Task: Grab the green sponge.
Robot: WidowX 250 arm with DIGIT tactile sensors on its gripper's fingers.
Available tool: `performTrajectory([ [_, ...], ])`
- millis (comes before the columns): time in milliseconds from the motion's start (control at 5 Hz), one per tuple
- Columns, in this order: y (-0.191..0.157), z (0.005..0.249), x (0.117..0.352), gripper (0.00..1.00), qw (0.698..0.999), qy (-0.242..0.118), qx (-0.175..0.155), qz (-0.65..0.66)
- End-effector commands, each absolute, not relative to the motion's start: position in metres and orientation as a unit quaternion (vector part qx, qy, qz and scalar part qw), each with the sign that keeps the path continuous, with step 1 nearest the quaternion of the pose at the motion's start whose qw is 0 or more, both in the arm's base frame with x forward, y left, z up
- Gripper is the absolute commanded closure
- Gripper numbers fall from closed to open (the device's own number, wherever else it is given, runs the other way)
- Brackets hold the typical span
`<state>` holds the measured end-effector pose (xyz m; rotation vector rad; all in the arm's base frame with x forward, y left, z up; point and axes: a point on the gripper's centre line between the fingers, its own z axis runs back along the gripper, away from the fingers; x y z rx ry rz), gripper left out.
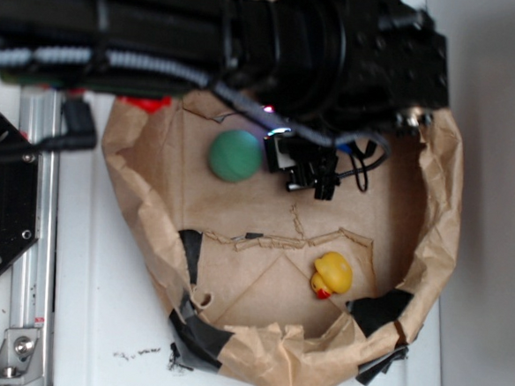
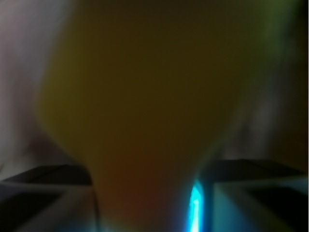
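The round green sponge (image 1: 236, 155) lies in the upper left of the brown paper bag (image 1: 437, 214), just left of my hand (image 1: 308, 172). I cannot tell whether my hand is apart or together.

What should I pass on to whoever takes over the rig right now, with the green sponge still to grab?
Hand: low inside the brown paper tray, just right of the green sponge. Open or shut cannot be told from the exterior view, and the wrist view is a blur.
Green sponge: round, lying flat on the tray floor at the upper left, apparently free, not between the fingers.
Yellow rubber duck: lower right of the tray, apart from both.
Done: the arm is down at the tray near the sponge.
Left: shift the hand over the sponge, close on it, lift.
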<state>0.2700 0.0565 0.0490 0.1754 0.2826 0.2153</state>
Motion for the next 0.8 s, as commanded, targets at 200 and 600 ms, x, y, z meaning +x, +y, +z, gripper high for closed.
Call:
performTrajectory([
  [200, -0.019, 0.197, 0.24, 1.0, 0.99, 0.045, 0.058, 0.121],
  [600, -0.007, 0.183, 0.243, 1.0, 0.987, 0.046, 0.058, 0.143],
])
